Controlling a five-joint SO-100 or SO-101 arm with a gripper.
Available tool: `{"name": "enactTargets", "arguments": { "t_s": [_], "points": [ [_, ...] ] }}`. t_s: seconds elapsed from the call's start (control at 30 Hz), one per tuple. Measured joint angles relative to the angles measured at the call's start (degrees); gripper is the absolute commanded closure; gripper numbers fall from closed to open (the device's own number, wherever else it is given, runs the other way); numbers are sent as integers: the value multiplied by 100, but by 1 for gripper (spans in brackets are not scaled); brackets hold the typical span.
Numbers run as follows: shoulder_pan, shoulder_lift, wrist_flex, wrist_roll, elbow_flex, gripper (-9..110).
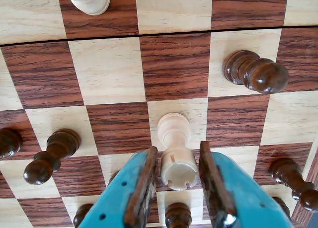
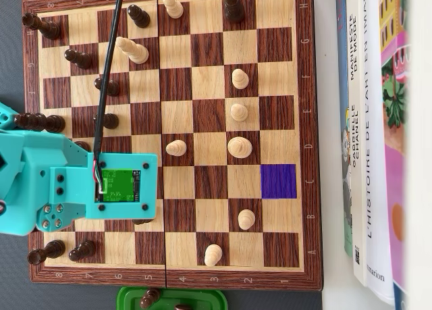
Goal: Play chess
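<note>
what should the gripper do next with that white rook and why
Probably close on the white rook. In the wrist view the gripper is open with a finger on each side of it, gaps showing both sides, so nothing is gripped yet and lifting now would leave the piece behind.

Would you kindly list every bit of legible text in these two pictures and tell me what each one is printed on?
"L'HISTOIRE DE L'ART EN IMAGES": white book spine, right of the chessboard, overhead view.
"GABRIELLE": thin neighbouring spine; its other line is too blurred to read.
Coordinate letters "G", "E", "D", "C", "B", "A" along the board's right border; the border digits are mostly too small.
Publisher mark at the white spine's bottom: only "marion" is readable.
Wrist view: no text.
</note>
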Motion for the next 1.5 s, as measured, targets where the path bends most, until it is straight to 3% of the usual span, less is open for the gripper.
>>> {"name": "enactTargets", "arguments": {
  "t_s": [0.87,1.5],
  "points": [
    [0,18,0,0,-334,86],
    [-9,1942,0,0,-334,87]
  ]
}}
